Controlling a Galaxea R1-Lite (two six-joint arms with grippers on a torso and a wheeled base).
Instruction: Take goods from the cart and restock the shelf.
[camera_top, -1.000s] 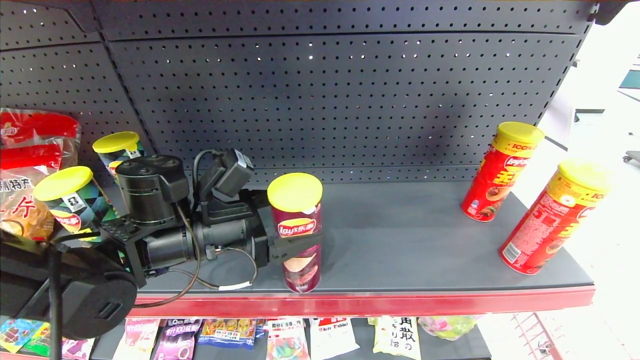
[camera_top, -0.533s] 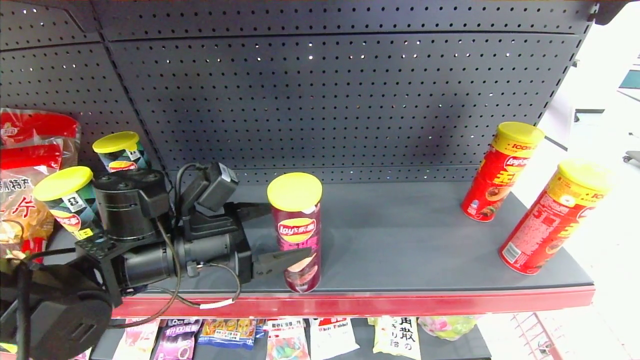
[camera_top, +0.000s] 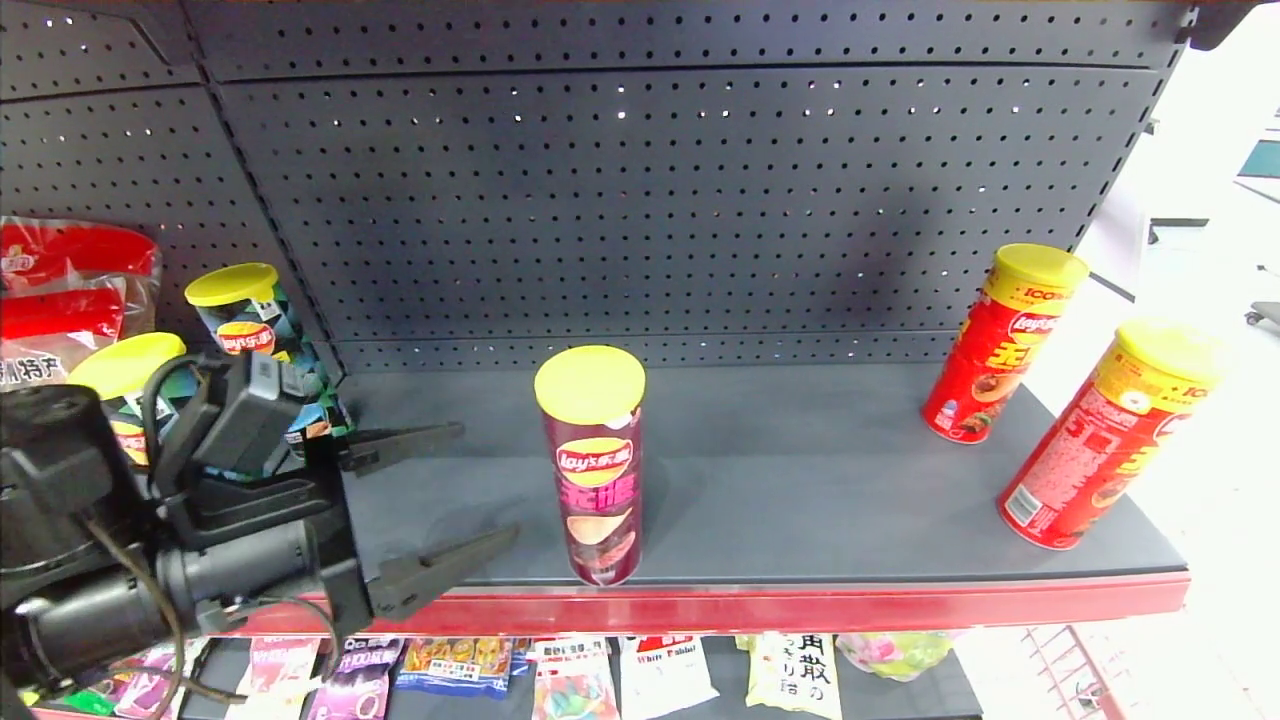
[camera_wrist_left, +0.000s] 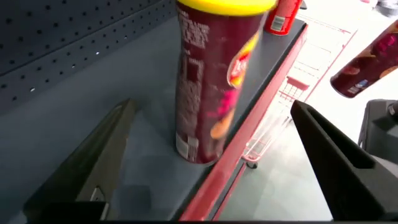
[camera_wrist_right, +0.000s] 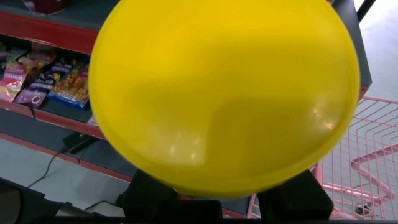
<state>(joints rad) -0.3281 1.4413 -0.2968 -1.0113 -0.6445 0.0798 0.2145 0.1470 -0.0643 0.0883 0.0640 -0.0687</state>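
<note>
A maroon chips can (camera_top: 590, 470) with a yellow lid stands upright near the front edge of the grey shelf (camera_top: 800, 480). My left gripper (camera_top: 487, 480) is open to the left of it, apart from the can, one finger over the shelf and one at its red lip. In the left wrist view the same can (camera_wrist_left: 211, 87) stands free beyond the spread fingers (camera_wrist_left: 93, 162). The right wrist view looks onto the yellow lid (camera_wrist_right: 224, 93) of another can, which my right gripper (camera_wrist_right: 227, 199) holds from below.
Two red cans (camera_top: 1000, 345) (camera_top: 1105, 435) stand at the shelf's right end. Green-patterned cans (camera_top: 245, 300) and snack bags (camera_top: 60, 290) crowd the left end. Bagged sweets (camera_top: 600, 670) lie on the lower shelf. A pink wire cart (camera_wrist_right: 373, 155) is beside the shelf.
My left gripper drew back to the left, away from the maroon can. The can stays standing where it was.
</note>
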